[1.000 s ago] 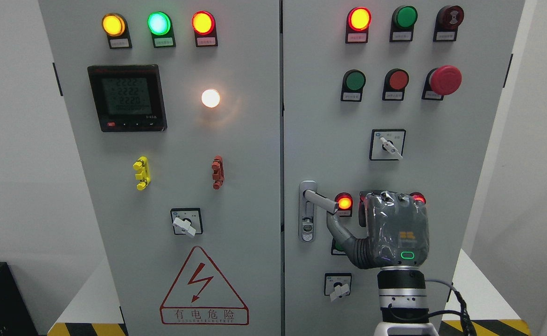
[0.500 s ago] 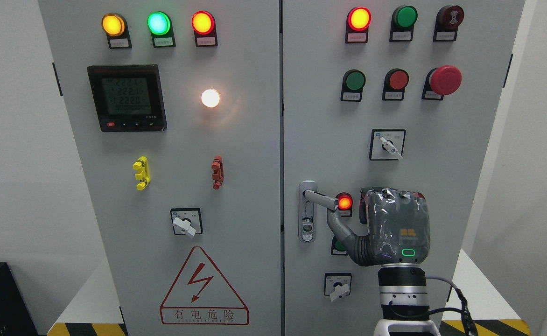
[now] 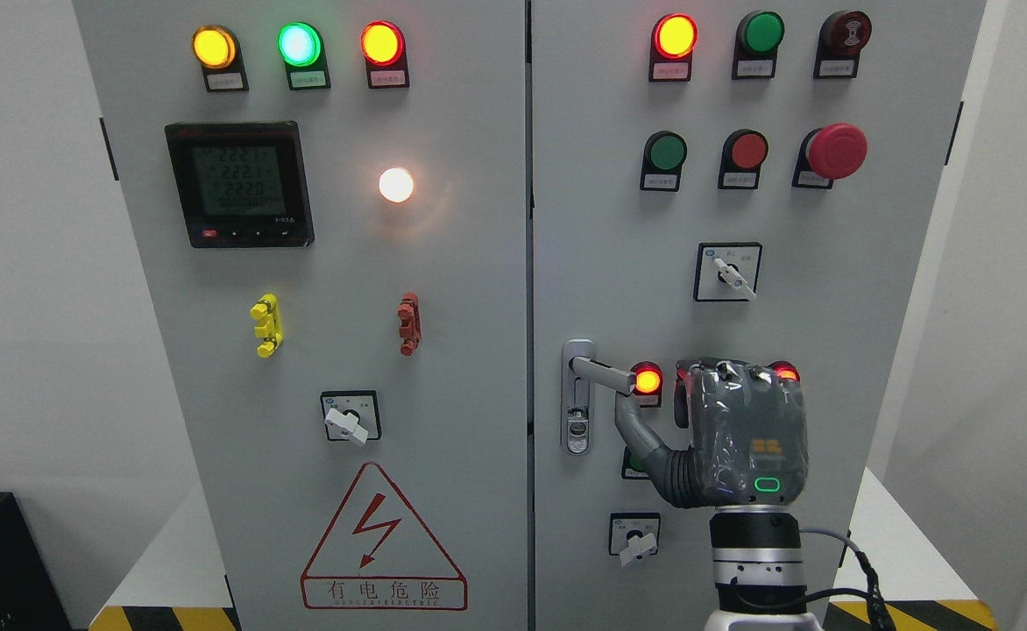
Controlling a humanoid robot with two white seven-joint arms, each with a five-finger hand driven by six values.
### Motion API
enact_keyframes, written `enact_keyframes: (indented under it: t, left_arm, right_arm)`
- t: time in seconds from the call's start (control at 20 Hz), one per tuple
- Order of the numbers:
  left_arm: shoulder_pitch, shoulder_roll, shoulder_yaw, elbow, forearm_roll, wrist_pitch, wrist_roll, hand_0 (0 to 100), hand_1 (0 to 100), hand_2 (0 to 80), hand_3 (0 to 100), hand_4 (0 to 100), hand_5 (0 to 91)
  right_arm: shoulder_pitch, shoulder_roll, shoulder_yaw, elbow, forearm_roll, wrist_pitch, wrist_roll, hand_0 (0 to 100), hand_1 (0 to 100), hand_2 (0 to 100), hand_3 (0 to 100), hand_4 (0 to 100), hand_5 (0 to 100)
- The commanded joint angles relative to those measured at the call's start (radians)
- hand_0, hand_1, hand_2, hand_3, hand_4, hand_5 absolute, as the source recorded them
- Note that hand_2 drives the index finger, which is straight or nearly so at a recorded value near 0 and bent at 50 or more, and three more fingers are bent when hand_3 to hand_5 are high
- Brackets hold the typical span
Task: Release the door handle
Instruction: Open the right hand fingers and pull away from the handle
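Observation:
The silver door handle (image 3: 578, 396) sits on the left edge of the cabinet's right door (image 3: 619, 219), and its lever (image 3: 608, 375) points right, nearly level. My right hand (image 3: 746, 438) is to the right of the lever, with its back toward the camera. Its thumb (image 3: 634, 429) reaches up-left and ends just beneath the lever's free end. The other fingers point toward the door and are not wrapped round the lever. The hand holds nothing. My left arm does not show.
The right door carries lit red lamps (image 3: 648, 380) around my hand, a rotary switch (image 3: 634, 536) below and another (image 3: 727, 272) above. A red mushroom button (image 3: 836, 151) sticks out higher up. The left door (image 3: 478, 289) holds a meter (image 3: 239, 184) and lamps.
The lever's free end has risen a little toward level. My right hand has barely shifted, and its thumb stays under the lever's tip.

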Motion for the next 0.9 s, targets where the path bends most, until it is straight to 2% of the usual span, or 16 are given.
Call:
enact_keyframes:
  t: [0.0, 0.15, 0.2, 0.25, 0.3, 0.4, 0.45, 0.55, 0.6, 0.7, 0.8, 0.85]
  left_arm:
    - [0.0, 0.0, -0.021, -0.02, 0.0, 0.0, 0.0, 0, 0, 2.2, 9, 1, 0.0]
    - [0.0, 0.0, -0.021, -0.02, 0.0, 0.0, 0.0, 0, 0, 2.3, 10, 1, 0.0]
    - [0.0, 0.0, -0.021, -0.02, 0.0, 0.0, 0.0, 0, 0, 2.3, 10, 1, 0.0]
    - [0.0, 0.0, -0.021, -0.02, 0.0, 0.0, 0.0, 0, 0, 2.3, 9, 1, 0.0]
    - [0.0, 0.0, -0.021, -0.02, 0.0, 0.0, 0.0, 0, 0, 2.3, 9, 1, 0.0]
    - [0.0, 0.0, -0.021, -0.02, 0.0, 0.0, 0.0, 0, 0, 2.2, 9, 1, 0.0]
    - [0.0, 0.0, -0.021, -0.02, 0.0, 0.0, 0.0, 0, 0, 2.2, 9, 1, 0.0]
    - [0.0, 0.0, -0.021, -0.02, 0.0, 0.0, 0.0, 0, 0, 2.2, 9, 1, 0.0]
    - [0.0, 0.0, -0.021, -0.02, 0.0, 0.0, 0.0, 0, 0, 2.2, 9, 1, 0.0]
    - [0.0, 0.0, -0.021, -0.02, 0.0, 0.0, 0.0, 0, 0, 2.1, 9, 1, 0.0]
    - [0.0, 0.0, -0.021, -0.02, 0.0, 0.0, 0.0, 0, 0, 2.2, 9, 1, 0.0]
    - [0.0, 0.0, -0.021, -0.02, 0.0, 0.0, 0.0, 0, 0, 2.2, 9, 1, 0.0]
  right_arm:
    - [0.06, -0.001, 0.006, -0.041, -0.002, -0.025, -0.032, 31, 32, 90, 100, 99, 94]
    - [0.096, -0.01, -0.007, -0.087, -0.002, -0.058, -0.037, 31, 32, 84, 100, 93, 91]
    - [0.114, -0.013, -0.014, -0.104, -0.003, -0.059, -0.037, 31, 32, 80, 100, 89, 88]
    - [0.14, -0.015, -0.031, -0.121, -0.003, -0.062, -0.037, 31, 31, 70, 100, 83, 80]
    - [0.168, -0.016, -0.049, -0.138, -0.005, -0.082, -0.037, 31, 31, 66, 97, 81, 77]
    - [0.214, -0.015, -0.091, -0.167, -0.025, -0.151, -0.041, 30, 30, 46, 72, 61, 54]
    - [0.226, -0.013, -0.117, -0.178, -0.028, -0.177, -0.05, 30, 30, 42, 65, 55, 48]
    - [0.229, -0.015, -0.146, -0.183, -0.032, -0.21, -0.061, 30, 28, 24, 37, 32, 24]
    - [0.228, -0.015, -0.158, -0.184, -0.035, -0.223, -0.06, 31, 28, 21, 33, 29, 21]
    - [0.223, -0.015, -0.194, -0.183, -0.074, -0.266, -0.06, 32, 25, 2, 9, 9, 2]
    - [0.221, -0.015, -0.215, -0.184, -0.092, -0.28, -0.06, 32, 22, 0, 0, 0, 0]
    - [0.22, -0.016, -0.217, -0.184, -0.094, -0.282, -0.06, 33, 21, 0, 0, 0, 0]
